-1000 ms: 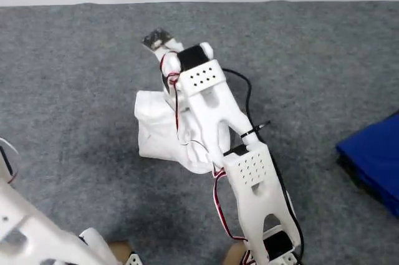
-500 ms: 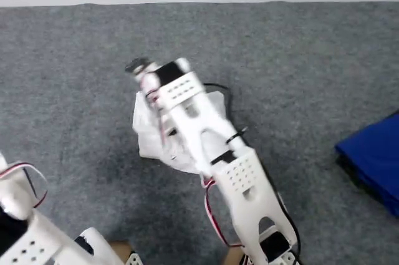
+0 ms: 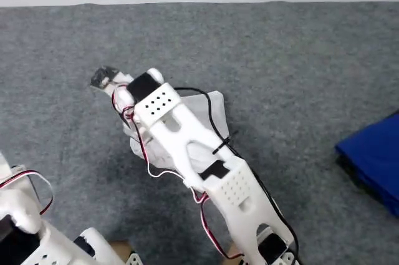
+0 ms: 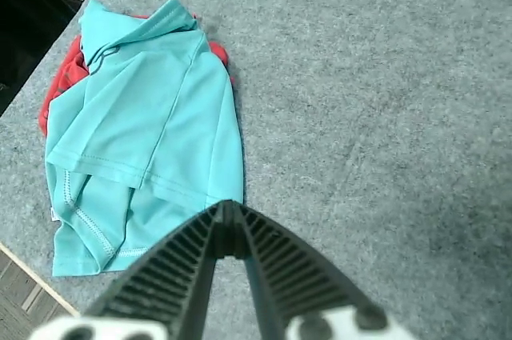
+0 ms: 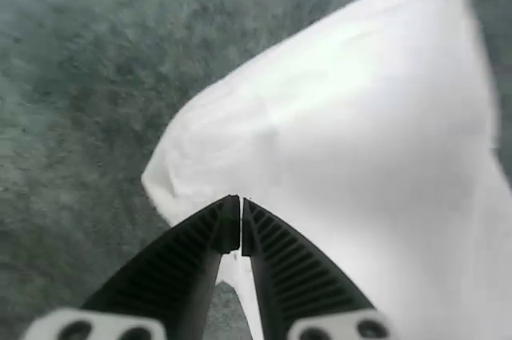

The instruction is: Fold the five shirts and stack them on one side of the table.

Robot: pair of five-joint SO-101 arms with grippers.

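Observation:
A white shirt [image 3: 212, 110] lies crumpled on the grey mat [image 3: 299, 59], mostly hidden under my right arm, which stretches over it toward the far left. My right gripper [image 3: 103, 79] is over the shirt's left part. In the right wrist view its fingertips [image 5: 240, 201] are shut and the white shirt [image 5: 360, 132] spreads behind them; no cloth shows pinched between them. My left gripper [image 4: 230, 214] is shut and hovers near a teal shirt [image 4: 144, 132] lying on a red shirt [image 4: 60, 88].
A folded blue shirt [image 3: 374, 159] rests at the mat's right edge. The left arm's base [image 3: 25, 221] stands at the near left corner. The teal and red shirts lie near the table edge [image 4: 32, 284]. Open mat stretches across the far side.
My right arm has swung to the left across the white shirt, and its gripper has moved from the shirt's far edge to over its left part. The shirt has shifted and changed shape.

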